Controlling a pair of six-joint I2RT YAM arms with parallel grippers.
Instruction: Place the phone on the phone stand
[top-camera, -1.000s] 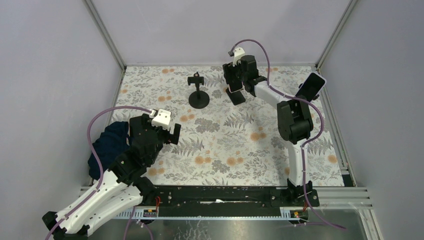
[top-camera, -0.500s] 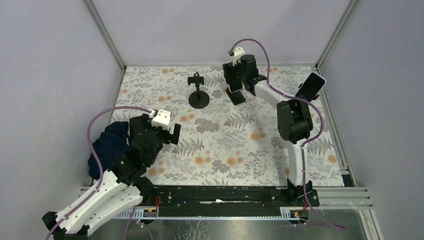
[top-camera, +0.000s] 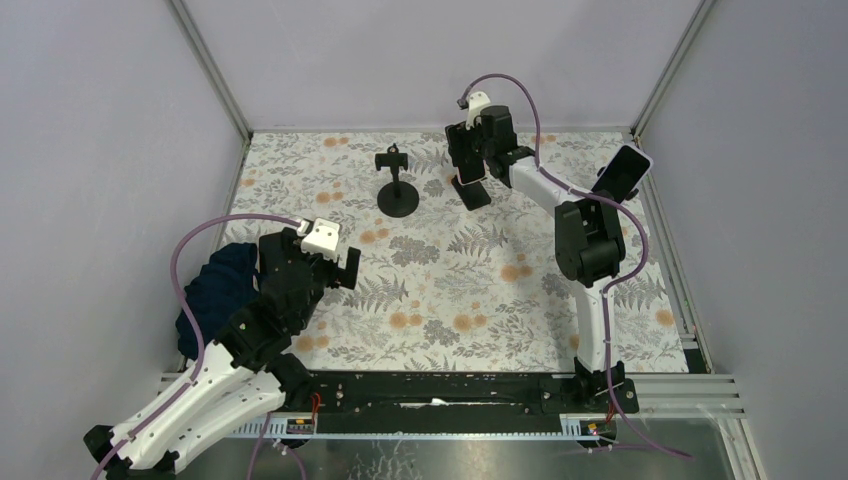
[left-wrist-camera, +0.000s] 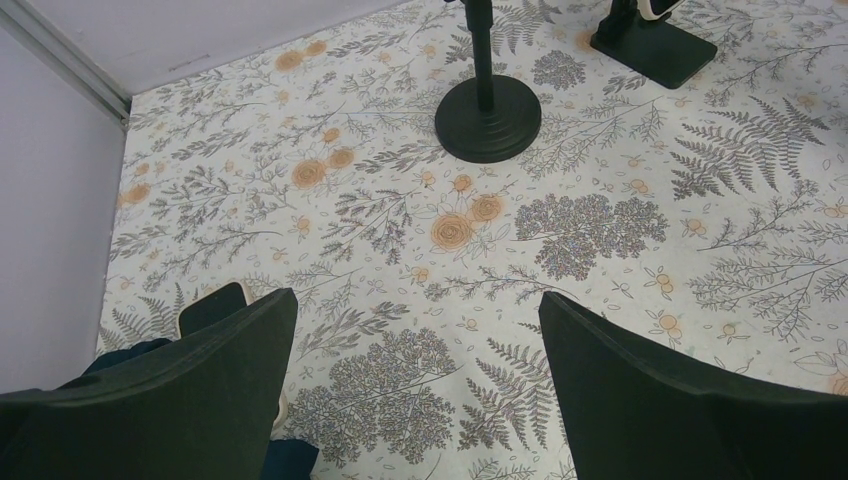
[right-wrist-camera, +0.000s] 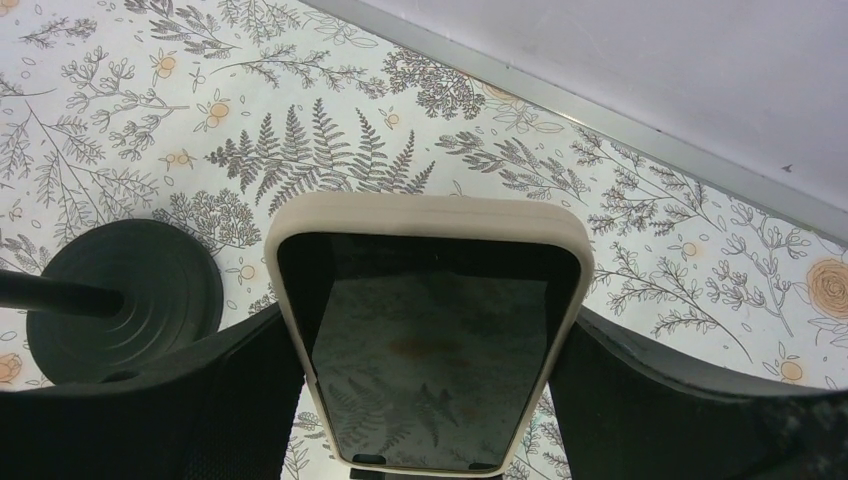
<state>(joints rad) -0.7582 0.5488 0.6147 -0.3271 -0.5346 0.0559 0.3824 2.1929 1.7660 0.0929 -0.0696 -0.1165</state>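
Two arms checked from overhead first. Found the left gripper (top-camera: 341, 272) high over the near-left part of the floral tabletop (top-camera: 450, 290), jaws spread wide, nothing between them. Noted a dark blue cloth (top-camera: 215, 285) bunched just beside that arm at the left edge. Found the right gripper (top-camera: 470, 162) reached out to the far middle, fingers set either side of the phone (top-camera: 471, 173). Recorded the phone as upright, directly above the flat-base stand (top-camera: 479, 197); unable to tell from here whether seated on it. Noted the round-base stand (top-camera: 398, 190) apart to the left of that, post upright, small clamp on top, unoccupied. Also logged a dark slab with a pale rim (top-camera: 622, 172), tilted, at the right edge of the table. Left wrist view next: confirmed the left gripper (left-wrist-camera: 415, 300) fully apart over bare print (left-wrist-camera: 600, 220), with the round-base stand (left-wrist-camera: 487, 120) ahead and the flat-base stand (left-wrist-camera: 655, 45) at the upper right, pale lower edge of the phone (left-wrist-camera: 662, 8) just above it. Right wrist view last: found the right gripper (right-wrist-camera: 430, 320) opening at both long edges of the phone (right-wrist-camera: 430, 360), cream case, dark screen facing the camera. Noted the round-base stand (right-wrist-camera: 125, 300) at lower left, on the tabletop (right-wrist-camera: 330, 150).
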